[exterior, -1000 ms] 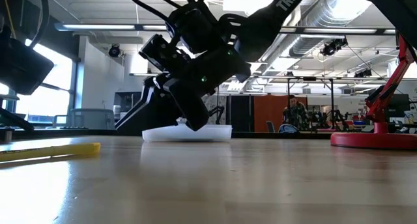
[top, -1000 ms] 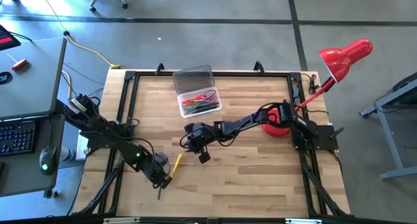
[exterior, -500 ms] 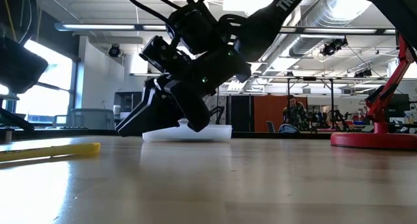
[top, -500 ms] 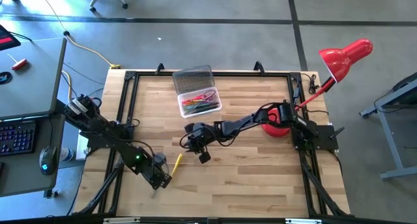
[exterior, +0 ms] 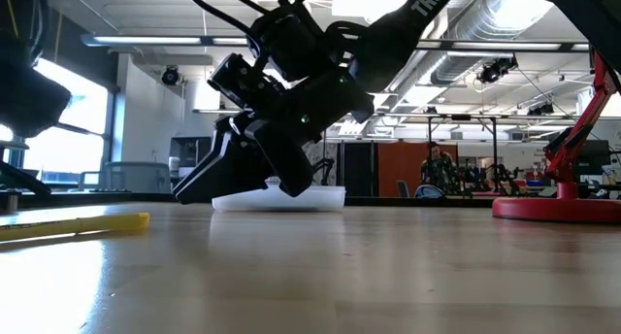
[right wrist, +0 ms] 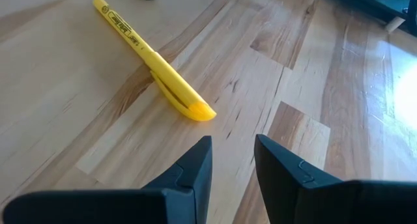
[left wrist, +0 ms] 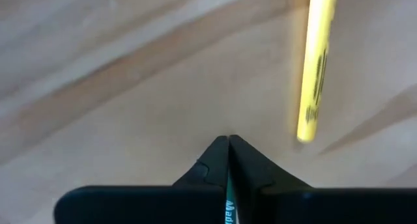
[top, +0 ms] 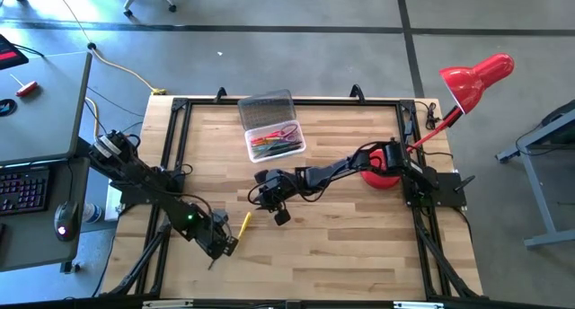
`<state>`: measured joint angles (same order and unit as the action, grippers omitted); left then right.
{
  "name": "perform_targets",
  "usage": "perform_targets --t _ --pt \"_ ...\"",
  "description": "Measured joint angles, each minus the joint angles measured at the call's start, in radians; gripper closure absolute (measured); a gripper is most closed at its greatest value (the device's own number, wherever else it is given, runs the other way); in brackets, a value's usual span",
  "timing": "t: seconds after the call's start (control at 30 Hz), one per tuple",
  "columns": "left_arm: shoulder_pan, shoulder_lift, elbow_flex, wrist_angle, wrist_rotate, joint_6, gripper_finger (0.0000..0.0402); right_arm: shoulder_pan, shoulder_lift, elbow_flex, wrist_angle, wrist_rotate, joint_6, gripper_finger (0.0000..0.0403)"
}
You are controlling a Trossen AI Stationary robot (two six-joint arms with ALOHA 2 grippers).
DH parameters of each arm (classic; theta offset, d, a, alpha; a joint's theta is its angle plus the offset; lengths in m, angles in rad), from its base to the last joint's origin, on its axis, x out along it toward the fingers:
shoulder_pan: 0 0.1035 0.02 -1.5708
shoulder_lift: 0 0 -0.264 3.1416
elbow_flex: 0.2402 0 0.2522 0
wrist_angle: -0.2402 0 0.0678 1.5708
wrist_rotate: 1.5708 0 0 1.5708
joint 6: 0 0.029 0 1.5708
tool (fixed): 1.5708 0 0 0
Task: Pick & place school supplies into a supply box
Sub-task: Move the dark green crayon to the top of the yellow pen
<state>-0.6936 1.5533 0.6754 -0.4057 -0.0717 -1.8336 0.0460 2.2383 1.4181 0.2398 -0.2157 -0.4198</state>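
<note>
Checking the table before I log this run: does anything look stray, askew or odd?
One yellow pen lies loose on the table, well away from the supply box. The left gripper beside it is shut on a thin green pencil. Nothing looks spilled or damaged.

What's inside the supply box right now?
The high view shows the supply box open, lid folded back. Inside lies a bundle of thin supplies in orange, green and yellow, plus something pink-purple. Pieces underneath the bundle are covered, so an exact count isn't possible.
</note>
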Motion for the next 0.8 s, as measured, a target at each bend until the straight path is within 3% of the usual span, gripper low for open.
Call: perform_targets --t 0.2,0.5,0.8 --pt "0.059 -0.026 -0.003 -0.017 -0.006 0.055 0.0389 0.000 0.000 0.000 0.000 0.000 0.000 0.0309" --pt "0.168 -0.070 -0.009 -0.043 -0.137 0.202 0.0360 0.000 0.000 0.000 -0.003 0.000 0.000 0.0309" --pt "0.314 -0.129 -0.008 -0.056 -0.144 0.410 0.0392 0.000 0.000 0.000 -0.004 0.000 0.009 0.0309"
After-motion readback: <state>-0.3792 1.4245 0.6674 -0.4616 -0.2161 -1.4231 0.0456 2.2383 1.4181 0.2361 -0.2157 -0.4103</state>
